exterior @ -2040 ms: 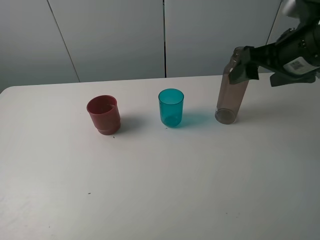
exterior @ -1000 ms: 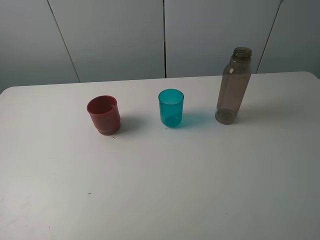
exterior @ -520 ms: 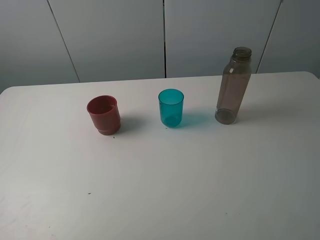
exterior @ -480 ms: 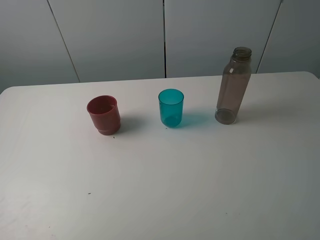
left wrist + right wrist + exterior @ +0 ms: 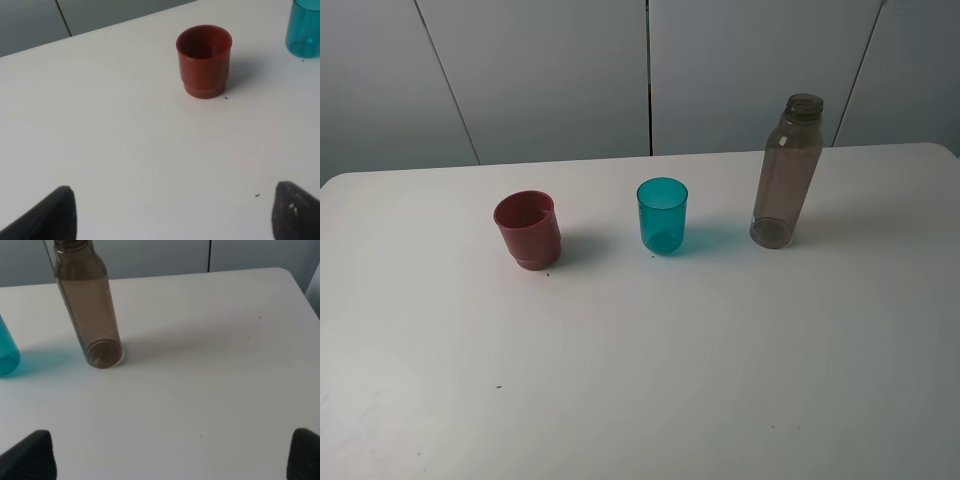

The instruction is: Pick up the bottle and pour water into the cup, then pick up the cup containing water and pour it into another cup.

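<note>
On table (image 5: 720,350): bottle (image 5: 786,172), teal cup (image 5: 662,215), red cup (image 5: 527,229)

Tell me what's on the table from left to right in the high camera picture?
red cup → teal cup → grey-brown bottle

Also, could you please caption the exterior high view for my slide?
Red cup, teal cup and uncapped bottle standing in a row.
</note>
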